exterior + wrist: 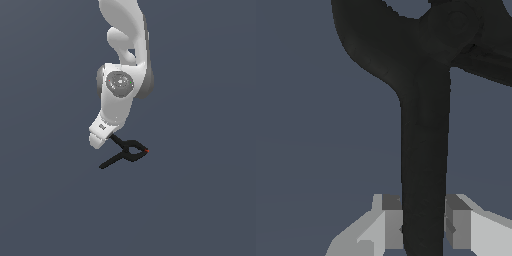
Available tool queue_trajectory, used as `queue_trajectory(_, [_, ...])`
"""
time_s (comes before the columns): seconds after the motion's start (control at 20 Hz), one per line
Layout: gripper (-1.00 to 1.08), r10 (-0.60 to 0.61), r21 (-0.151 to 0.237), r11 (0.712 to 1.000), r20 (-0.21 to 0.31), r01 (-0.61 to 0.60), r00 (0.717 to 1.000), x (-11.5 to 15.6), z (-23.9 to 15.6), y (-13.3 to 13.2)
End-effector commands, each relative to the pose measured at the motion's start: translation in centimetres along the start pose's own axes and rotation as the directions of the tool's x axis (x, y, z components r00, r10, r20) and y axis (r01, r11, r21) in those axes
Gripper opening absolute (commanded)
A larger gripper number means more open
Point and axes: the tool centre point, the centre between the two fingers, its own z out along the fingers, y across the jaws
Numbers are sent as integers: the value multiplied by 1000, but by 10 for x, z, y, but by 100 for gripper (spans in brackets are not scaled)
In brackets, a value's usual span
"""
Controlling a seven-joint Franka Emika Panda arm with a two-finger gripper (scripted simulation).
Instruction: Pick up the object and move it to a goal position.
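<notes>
The object is a small black spring clamp point(129, 151) with two thin spread handles and a red-orange tip pointing to the exterior view's right. My white gripper point(102, 136) reaches down onto the end of its upper handle. In the wrist view that black handle point(423, 165) fills the gap between my two grey fingertips point(391, 227), which press on it from both sides, so my gripper point(423, 227) is shut on the clamp. The clamp's pivot and looped jaws point(453, 25) show beyond the fingers. Whether the clamp rests on the floor or hangs above it cannot be told.
A plain dark blue-grey surface point(50, 200) surrounds the arm on all sides. No other objects, containers or goal marker show in either view.
</notes>
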Motion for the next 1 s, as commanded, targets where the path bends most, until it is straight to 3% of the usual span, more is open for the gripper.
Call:
queue_trajectory(0.0, [-100,0,-2,1000,-2,0,1000,-2,-28,9])
queue_trajectory(0.5, [-100,1,-3,1000,-1,-1,1000,-9,-115,41])
queue_trajectory(0.95, [-100,2,-4,1000,1,-2,1000,-11,-153,57])
